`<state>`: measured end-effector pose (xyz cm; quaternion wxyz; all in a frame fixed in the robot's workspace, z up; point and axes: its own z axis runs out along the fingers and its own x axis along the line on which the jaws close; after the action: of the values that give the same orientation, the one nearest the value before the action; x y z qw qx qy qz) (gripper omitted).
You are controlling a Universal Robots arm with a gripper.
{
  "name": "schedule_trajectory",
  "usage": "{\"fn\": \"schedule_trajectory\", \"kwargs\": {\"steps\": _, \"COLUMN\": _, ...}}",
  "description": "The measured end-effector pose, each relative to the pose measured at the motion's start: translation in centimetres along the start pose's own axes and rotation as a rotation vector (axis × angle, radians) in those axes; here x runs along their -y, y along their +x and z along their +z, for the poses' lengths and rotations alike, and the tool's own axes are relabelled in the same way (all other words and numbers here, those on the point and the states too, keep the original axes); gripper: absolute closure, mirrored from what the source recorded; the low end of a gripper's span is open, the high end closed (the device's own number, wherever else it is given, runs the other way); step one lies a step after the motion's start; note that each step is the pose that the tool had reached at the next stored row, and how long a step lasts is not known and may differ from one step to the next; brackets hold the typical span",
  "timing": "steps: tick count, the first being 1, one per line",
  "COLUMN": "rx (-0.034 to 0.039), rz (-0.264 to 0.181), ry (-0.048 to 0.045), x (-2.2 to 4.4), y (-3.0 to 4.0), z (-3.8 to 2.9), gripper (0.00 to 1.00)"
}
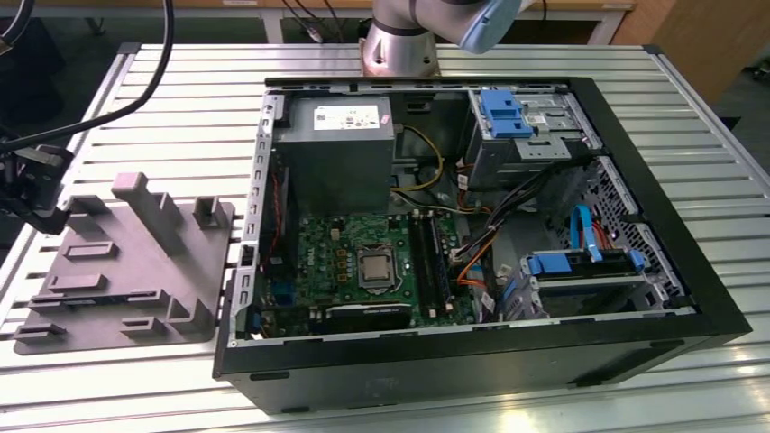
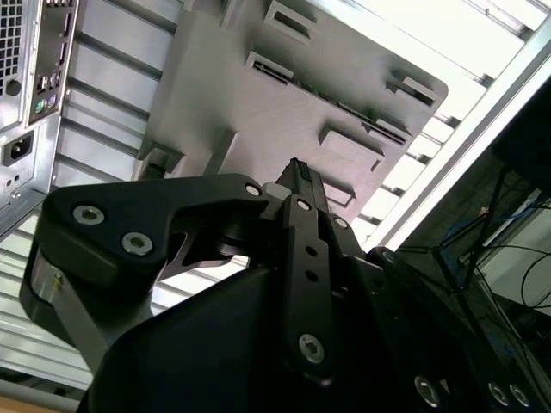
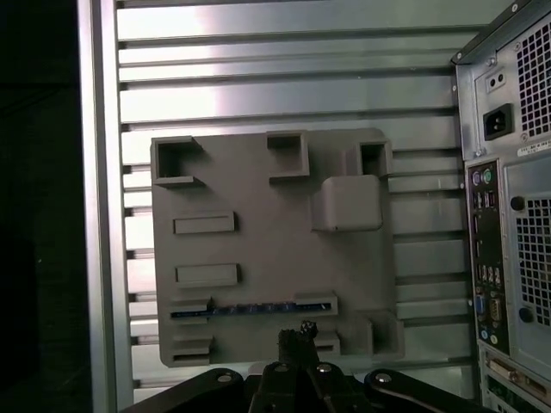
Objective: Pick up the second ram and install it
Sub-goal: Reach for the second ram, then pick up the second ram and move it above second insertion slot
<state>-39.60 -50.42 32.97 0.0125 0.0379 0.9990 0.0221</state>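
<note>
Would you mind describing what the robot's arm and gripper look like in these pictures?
The arm is a silver-grey cylinder with a light blue joint cap. The gripper is matte black, built of angular linked plates studded with silver screw heads, tapering to narrow jaws. A black cable leads toward it in the exterior view.

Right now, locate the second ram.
The second ram lies in a long slot of the gray fixture, near the gripper in the first wrist view, at the exterior view's left.
</note>
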Motion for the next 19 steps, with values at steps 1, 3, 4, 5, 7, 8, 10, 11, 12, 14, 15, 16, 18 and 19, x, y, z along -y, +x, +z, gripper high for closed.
{"fn": "schedule_trajectory", "kwargs": {"steps": 1, "rx": -0.0001, "rz": 0.0, "ry": 0.0001, "x": 0.01, "y": 0.06, "z": 0.05, "gripper": 0.89}}
{"fn": "schedule_trajectory", "kwargs": {"steps": 3, "rx": -0.0001, "rz": 0.0, "ry": 0.0002, "x": 0.02, "y": 0.18, "z": 0.18, "gripper": 0.89}}
{"fn": "schedule_trajectory", "kwargs": {"steps": 4, "rx": -0.0001, "rz": 0.0, "ry": 0.0001, "x": 0.03, "y": 0.23, "z": 0.24, "gripper": 0.89}}
{"fn": "schedule_trajectory", "kwargs": {"steps": 5, "rx": -0.0001, "rz": 0.0, "ry": 0.0, "x": 0.04, "y": 0.29, "z": 0.29, "gripper": 0.89}}
{"fn": "schedule_trajectory", "kwargs": {"steps": 7, "rx": -0.0002, "rz": 0.0, "ry": 0.0001, "x": 0.05, "y": 0.38, "z": 0.37, "gripper": 0.89}}
{"fn": "schedule_trajectory", "kwargs": {"steps": 8, "rx": -0.0001, "rz": 0.0, "ry": 0.0001, "x": 0.05, "y": 0.4, "z": 0.4, "gripper": 0.89}}
{"fn": "schedule_trajectory", "kwargs": {"steps": 10, "rx": -0.0003, "rz": 0.0, "ry": 0.0002, "x": 0.05, "y": 0.43, "z": 0.4, "gripper": 0.89}}
{"fn": "schedule_trajectory", "kwargs": {"steps": 11, "rx": -0.0002, "rz": 0.0, "ry": 0.0002, "x": 0.05, "y": 0.44, "z": 0.41, "gripper": 0.89}}
{"fn": "schedule_trajectory", "kwargs": {"steps": 12, "rx": -0.0002, "rz": 0.0, "ry": 0.0001, "x": 0.05, "y": 0.45, "z": 0.42, "gripper": 0.89}}
{"fn": "schedule_trajectory", "kwargs": {"steps": 14, "rx": -0.0002, "rz": 0.0, "ry": 0.0001, "x": 0.06, "y": 0.57, "z": 0.41, "gripper": 0.89}}
{"fn": "schedule_trajectory", "kwargs": {"steps": 15, "rx": -0.0002, "rz": 0.0, "ry": 0.0001, "x": 0.06, "y": 0.57, "z": 0.41, "gripper": 0.89}}
{"fn": "schedule_trajectory", "kwargs": {"steps": 16, "rx": -0.0001, "rz": 0.0, "ry": 0.0001, "x": 0.07, "y": 0.58, "z": 0.41, "gripper": 0.89}}
{"fn": "schedule_trajectory", "kwargs": {"steps": 18, "rx": -0.0001, "rz": 0.0, "ry": 0.0001, "x": 0.07, "y": 0.59, "z": 0.41, "gripper": 0.89}}
{"fn": "schedule_trajectory", "kwargs": {"steps": 19, "rx": -0.0002, "rz": 0.0, "ry": 0.0, "x": 0.07, "y": 0.6, "z": 0.41, "gripper": 0.89}}
